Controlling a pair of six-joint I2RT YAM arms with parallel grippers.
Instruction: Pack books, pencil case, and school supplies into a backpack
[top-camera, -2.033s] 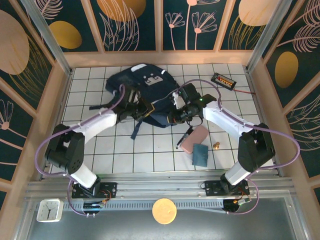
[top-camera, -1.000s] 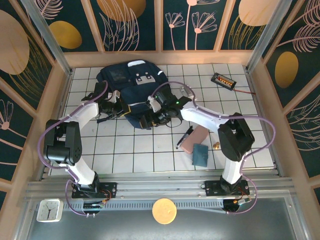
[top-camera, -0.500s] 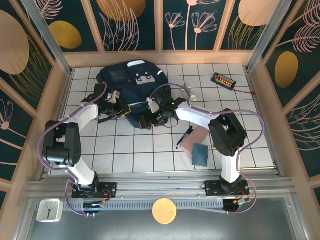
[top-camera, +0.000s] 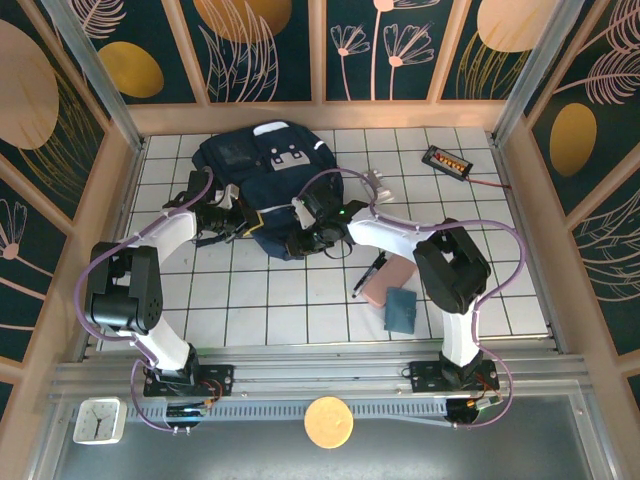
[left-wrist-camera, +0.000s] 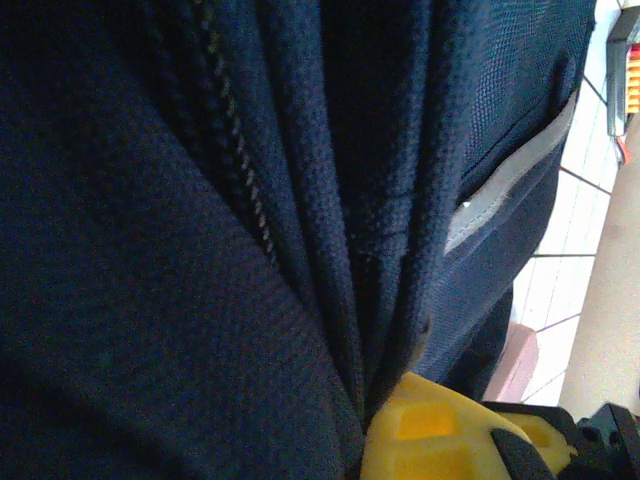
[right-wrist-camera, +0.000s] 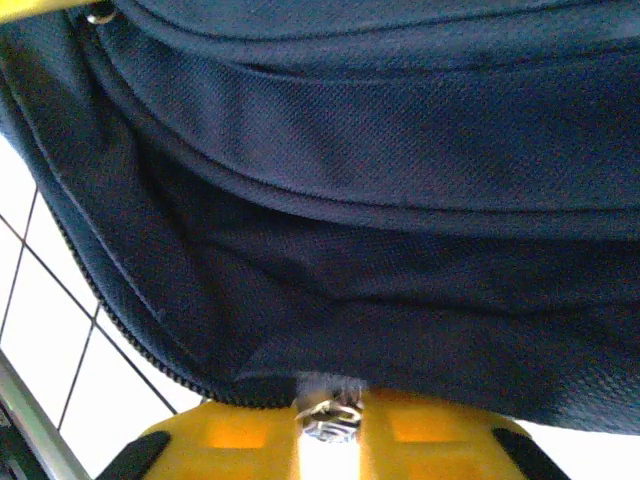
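Note:
The navy backpack (top-camera: 262, 172) lies at the back left of the tiled table, front pockets up. My left gripper (top-camera: 236, 219) is shut on bunched fabric at its left near edge; the folds of the backpack (left-wrist-camera: 300, 200) run into my left gripper (left-wrist-camera: 378, 418). My right gripper (top-camera: 301, 241) is shut on the zip edge at the near rim of the backpack (right-wrist-camera: 400, 220), a metal zip pull (right-wrist-camera: 328, 418) pinched in my right gripper (right-wrist-camera: 328, 405). The pink pencil case (top-camera: 391, 277), black pen (top-camera: 368, 274) and teal item (top-camera: 402, 310) lie near right. The books are hidden.
A black tray with orange pieces (top-camera: 447, 160) sits at the back right, its red cable trailing right. A small grey-white object (top-camera: 378, 183) lies right of the backpack, and a tiny brass piece (top-camera: 434, 291) sits beside the pencil case. Wooden walls enclose the table.
My right gripper's jaws have closed on the backpack's zip edge. Before that, both arms shifted left with the backpack. The left gripper keeps its hold.

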